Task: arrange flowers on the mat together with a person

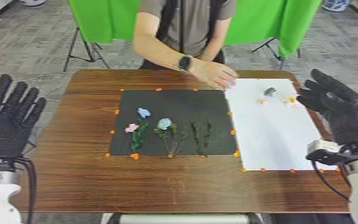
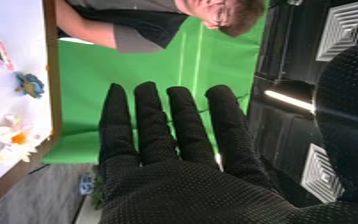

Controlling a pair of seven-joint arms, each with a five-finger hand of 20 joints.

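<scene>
On the black mat (image 1: 180, 147) lie a pink flower (image 1: 132, 128), a light blue flower (image 1: 143, 113), a pale blue bloom with leafy stems (image 1: 165, 124) and dark green stems (image 1: 201, 136). Small flower heads, among them a dark one (image 1: 270, 92) and a whitish one (image 1: 290, 101), rest on the white sheet (image 1: 278, 145). My left hand (image 1: 7, 122) is open beyond the table's left edge. My right hand (image 1: 335, 107) is open at the sheet's right side. The right wrist view has its straight fingers and palm (image 2: 189, 192), a white flower (image 2: 14, 138) and a blue flower (image 2: 30, 85).
A person's hand (image 1: 214, 75) is over the far table edge, close to where mat and white sheet meet. Orange markers line the mat and sheet. The brown wooden table (image 1: 149, 185) extends in front of the mat. A green cloth hangs behind.
</scene>
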